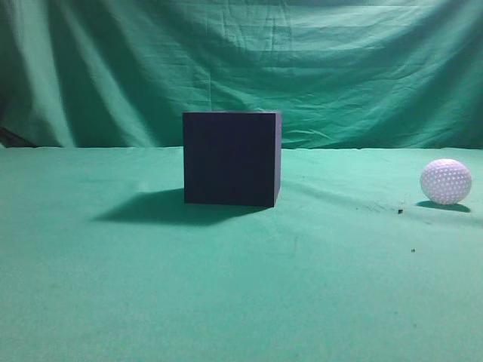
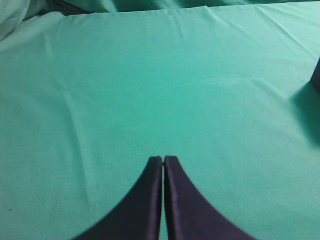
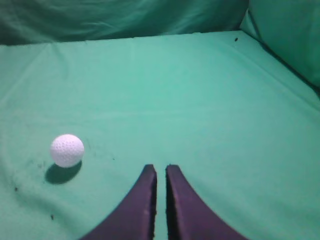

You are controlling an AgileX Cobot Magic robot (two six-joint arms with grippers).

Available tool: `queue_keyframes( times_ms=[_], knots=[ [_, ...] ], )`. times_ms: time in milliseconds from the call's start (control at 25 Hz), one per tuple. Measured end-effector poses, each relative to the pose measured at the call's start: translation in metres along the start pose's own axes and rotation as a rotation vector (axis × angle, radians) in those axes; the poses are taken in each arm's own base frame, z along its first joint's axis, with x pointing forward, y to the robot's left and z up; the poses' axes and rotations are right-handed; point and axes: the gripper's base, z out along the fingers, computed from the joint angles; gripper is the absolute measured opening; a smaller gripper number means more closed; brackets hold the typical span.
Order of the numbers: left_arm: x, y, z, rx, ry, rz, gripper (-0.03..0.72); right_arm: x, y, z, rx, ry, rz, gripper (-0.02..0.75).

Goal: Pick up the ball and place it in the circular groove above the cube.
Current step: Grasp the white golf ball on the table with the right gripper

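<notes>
Currently I am logging: the cube (image 1: pixel 231 158) sitting mid-table on the green cloth (image 1: pixel 226 302); the ball (image 1: pixel 445 182) lying well apart, off to its right. I am seeing the left gripper (image 2: pixel 163 159) hovering with jaws pressed together, and the right gripper (image 3: pixel 160 167) with jaws nearly touching, gripping nothing, the ball (image 3: pixel 67 150) resting to its left.

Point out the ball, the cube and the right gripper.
ball (image 1: pixel 445 181): exterior view, middle of its dimpled face.
cube (image 1: pixel 229 158): exterior view, front face.
right gripper (image 3: pixel 160 171): right wrist view, between its fingertips.
</notes>
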Motion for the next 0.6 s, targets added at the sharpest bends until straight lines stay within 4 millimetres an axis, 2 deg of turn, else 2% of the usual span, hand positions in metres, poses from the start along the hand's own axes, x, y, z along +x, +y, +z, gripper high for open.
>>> queue_keyframes(
  times_ms=[120,440,600],
  knots=[
    [0.000,0.000,0.000,0.000,0.000,0.000,0.000,-0.005,0.001,0.000,-0.017,-0.058,0.043,0.048],
    [0.000,0.000,0.000,0.000,0.000,0.000,0.000,-0.037,0.004,-0.008,-0.061,-0.412,0.088,0.048],
    [0.000,0.000,0.000,0.000,0.000,0.000,0.000,-0.049,0.004,-0.014,-0.064,-0.439,0.092,0.048]
  ],
)
